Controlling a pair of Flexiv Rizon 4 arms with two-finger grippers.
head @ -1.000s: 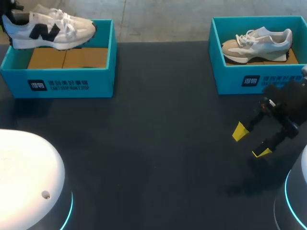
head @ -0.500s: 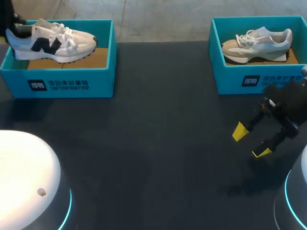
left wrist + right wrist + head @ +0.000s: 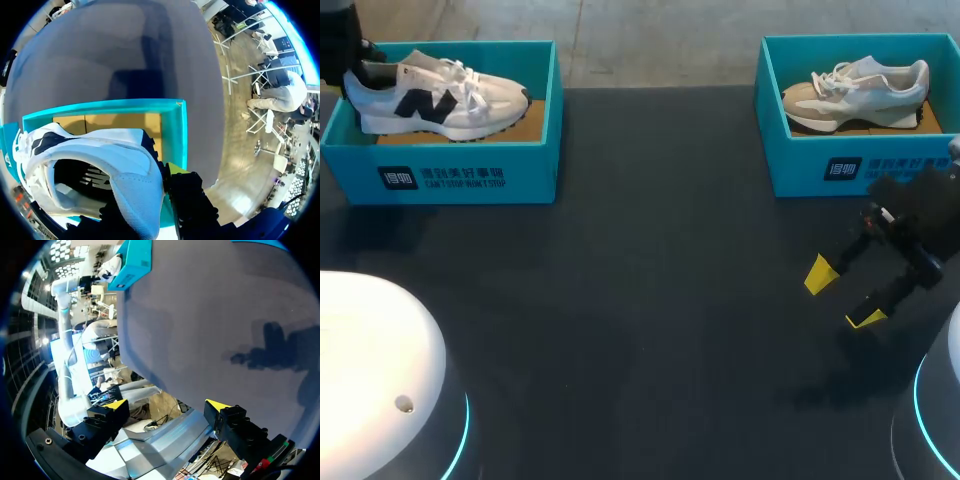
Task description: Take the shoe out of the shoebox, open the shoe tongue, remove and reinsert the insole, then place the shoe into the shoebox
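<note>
White trainer (image 3: 440, 95) with a dark side mark, held by its heel in the open teal cardboard shoebox (image 3: 460, 178) at the far left of the table.

The trainer looked light, with a soft fabric upper that would give under pressure and a firmer sole and heel. The padded heel collar seemed the surest hold, away from the loose white laces. The left gripper (image 3: 145, 195) was clamped there. The shoe hung sole down, toe pointing right, low over the box. The right gripper (image 3: 842, 297) hung splayed wide and empty over the dark tabletop (image 3: 640, 300), near right.
</note>
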